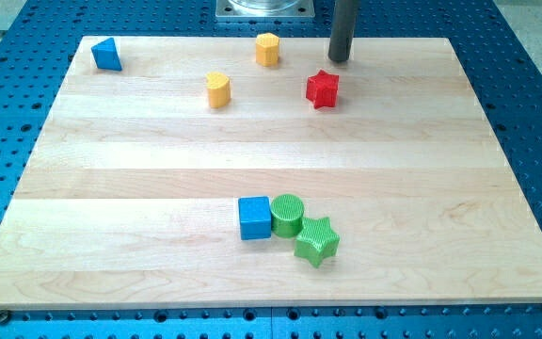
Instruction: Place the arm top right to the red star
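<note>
No claw, just my tip, touching nothing, near the red star, toward the view's top right; star's heading indiscernible.

Pale striped wooden tabletop; red star, green star, green cylinder, blue cube, blue triangle, two yellow blocks, dark grey rod.

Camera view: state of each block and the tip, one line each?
my tip: on the board, up and to the view's right of the red star, not touching it
red star: upright, alone
yellow block near the view's top: upright, alone
yellow block lower left of it: upright, alone
blue triangle: alone, top left corner
blue cube: against the green cylinder
green cylinder: between blue cube and green star
green star: against the green cylinder
</note>
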